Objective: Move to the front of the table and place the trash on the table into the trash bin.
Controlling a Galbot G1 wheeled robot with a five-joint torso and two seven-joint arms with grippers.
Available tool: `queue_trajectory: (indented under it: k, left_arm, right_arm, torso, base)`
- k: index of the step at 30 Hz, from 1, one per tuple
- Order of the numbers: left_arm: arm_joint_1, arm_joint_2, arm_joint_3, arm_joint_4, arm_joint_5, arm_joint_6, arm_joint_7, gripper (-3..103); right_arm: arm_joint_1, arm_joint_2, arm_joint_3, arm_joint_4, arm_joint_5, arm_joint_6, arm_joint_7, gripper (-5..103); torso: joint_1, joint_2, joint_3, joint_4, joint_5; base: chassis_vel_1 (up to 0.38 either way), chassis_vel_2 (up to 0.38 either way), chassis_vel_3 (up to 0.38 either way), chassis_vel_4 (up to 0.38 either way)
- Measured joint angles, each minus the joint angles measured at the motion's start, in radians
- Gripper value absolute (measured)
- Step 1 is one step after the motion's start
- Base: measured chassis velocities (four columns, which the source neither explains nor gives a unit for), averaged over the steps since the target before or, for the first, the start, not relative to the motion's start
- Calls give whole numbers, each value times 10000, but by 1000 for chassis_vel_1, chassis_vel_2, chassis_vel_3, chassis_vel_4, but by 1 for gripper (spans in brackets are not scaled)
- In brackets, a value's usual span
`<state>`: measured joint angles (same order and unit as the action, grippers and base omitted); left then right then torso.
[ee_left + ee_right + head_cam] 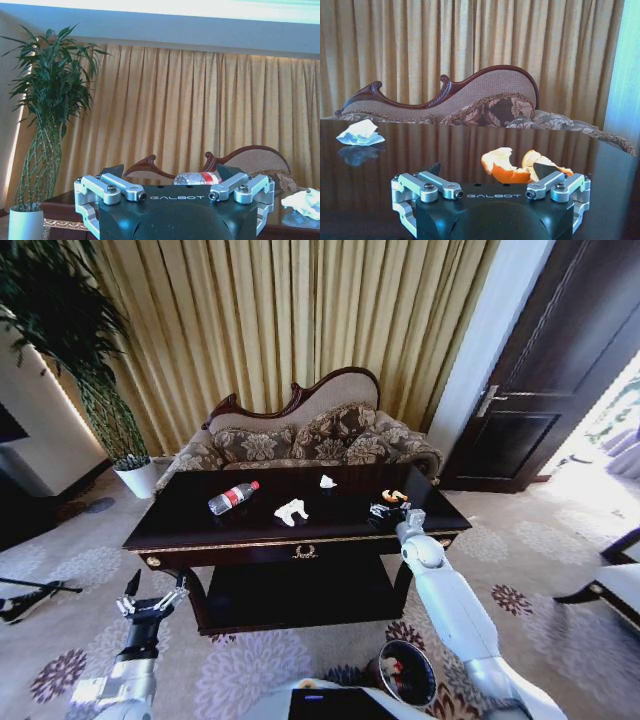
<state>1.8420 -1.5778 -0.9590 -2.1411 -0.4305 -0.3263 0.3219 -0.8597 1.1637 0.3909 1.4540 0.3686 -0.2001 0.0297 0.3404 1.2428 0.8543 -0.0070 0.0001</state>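
My right gripper [388, 508] hangs low over the glossy dark table [180, 530], fingers spread wide, curled orange peel [520, 167] just beyond their tips. Farther left lie two crumpled white papers [291, 510] and a clear red-labelled bottle [232, 497] on its side. My left gripper [152, 598] waits open before the table's left end. The round bin [405, 672] stands on the carpet near my base.
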Motion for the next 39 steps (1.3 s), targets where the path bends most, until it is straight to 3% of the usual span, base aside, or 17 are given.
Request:
queue_trajectory:
  k: [39]
  left_arm:
    - [66, -128, 58, 111, -232, -194, 198, 100]
  right_arm:
    - [308, -544, -34, -69, -1006, -25, -111, 100]
  torso:
    - [0, 0, 0, -1, 1]
  base:
    - [0, 0, 0, 0]
